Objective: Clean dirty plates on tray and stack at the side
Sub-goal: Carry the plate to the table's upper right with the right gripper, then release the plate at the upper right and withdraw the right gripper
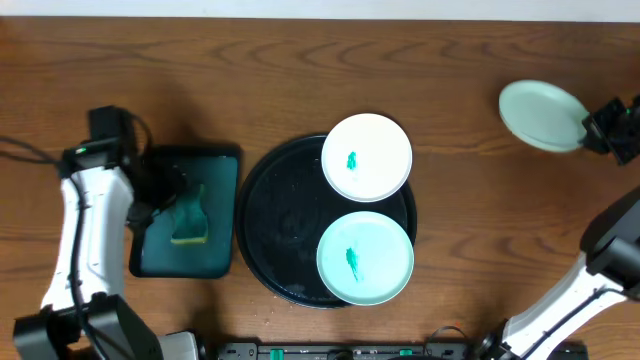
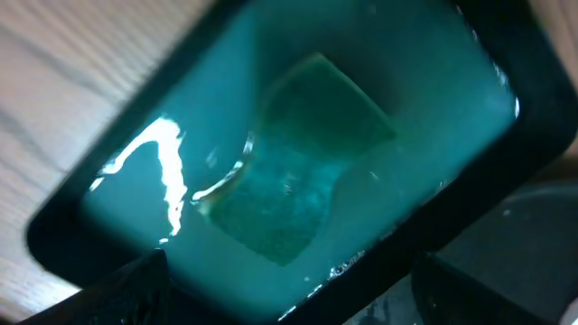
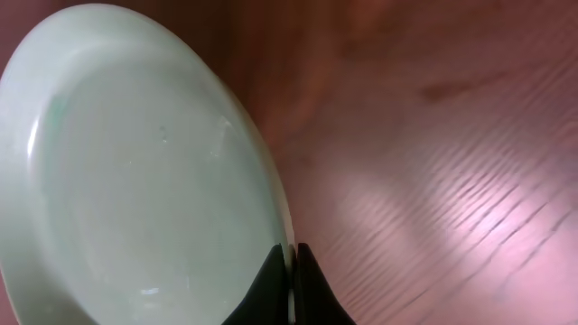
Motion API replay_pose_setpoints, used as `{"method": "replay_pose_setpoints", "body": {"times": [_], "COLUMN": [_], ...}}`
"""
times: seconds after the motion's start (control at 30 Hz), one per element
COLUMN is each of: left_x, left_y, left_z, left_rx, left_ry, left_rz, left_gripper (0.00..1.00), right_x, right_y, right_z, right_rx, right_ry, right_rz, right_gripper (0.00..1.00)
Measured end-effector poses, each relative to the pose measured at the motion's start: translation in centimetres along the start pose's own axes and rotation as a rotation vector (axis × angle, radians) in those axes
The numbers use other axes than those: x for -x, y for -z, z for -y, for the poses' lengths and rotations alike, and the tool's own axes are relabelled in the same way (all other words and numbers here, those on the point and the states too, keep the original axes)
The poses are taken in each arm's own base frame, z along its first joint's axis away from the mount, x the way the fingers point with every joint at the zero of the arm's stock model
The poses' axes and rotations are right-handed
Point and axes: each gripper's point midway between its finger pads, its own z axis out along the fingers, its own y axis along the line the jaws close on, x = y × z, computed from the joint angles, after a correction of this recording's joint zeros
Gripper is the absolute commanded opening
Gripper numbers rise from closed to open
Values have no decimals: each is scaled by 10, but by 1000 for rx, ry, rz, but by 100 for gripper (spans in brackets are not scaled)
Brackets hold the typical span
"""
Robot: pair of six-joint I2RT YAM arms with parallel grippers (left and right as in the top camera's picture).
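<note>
A white plate (image 1: 367, 157) and a pale mint-green plate (image 1: 365, 258), each with a green smear at its centre, lie on the right half of the round black tray (image 1: 270, 225). My right gripper (image 1: 592, 128) is shut on the rim of a second mint-green plate (image 1: 541, 116) at the far right, held over the wood; in the right wrist view (image 3: 291, 275) the fingers pinch its edge and its face (image 3: 135, 199) shows no smear. My left gripper (image 1: 160, 185) hovers open over the green sponge (image 1: 190, 216); the sponge (image 2: 298, 171) lies wet below it.
The sponge sits in a dark teal rectangular tray (image 1: 215, 165) left of the black tray; its rim (image 2: 506, 171) shows in the left wrist view. Brown wooden table (image 1: 300, 80) all round. Cables and arm bases line the front edge.
</note>
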Motion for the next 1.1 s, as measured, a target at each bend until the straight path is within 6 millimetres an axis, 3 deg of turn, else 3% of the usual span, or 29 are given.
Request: {"method": "replay_pose_setpoints", "body": {"times": [0.23,0.33,0.53,0.6,0.67,0.73,0.77,0.83,0.87,0.97,1.1], "left_x": [-3,-3,-1,0,3,6,7,9,10,10,5], "left_y": [-3,-3,-3,-3,-2,-2,-2,-1,-1,-2,-13], "left_z": [9,7,8,8,6,1,-1,-4,-6,-8,-9], "left_rx": [20,27,27,28,38,71,84,103,113,123,133], "left_ry": [-61,-69,-80,-92,-103,-115,-120,-131,-135,-142,-143], "left_rz": [10,15,24,28,39,57,64,73,77,74,21], "left_gripper": [86,86,86,86,86,83,77,54,50,50,50], "right_x": [3,1,-1,-3,-8,-23,-32,-62,-84,-135,-188], "right_y": [-41,-46,-44,-32,-9,28,43,80,100,134,138], "right_z": [37,42,34,20,-5,-41,-54,-83,-99,-131,-153], "right_rx": [-65,-79,-59,-37,9,90,116,174,206,260,253], "right_ry": [-22,7,80,126,198,307,346,447,507,646,768], "right_rz": [-87,-109,-108,-78,-31,27,46,81,97,116,72], "right_gripper": [2,24,33,35,37,39,39,39,41,43,41]}}
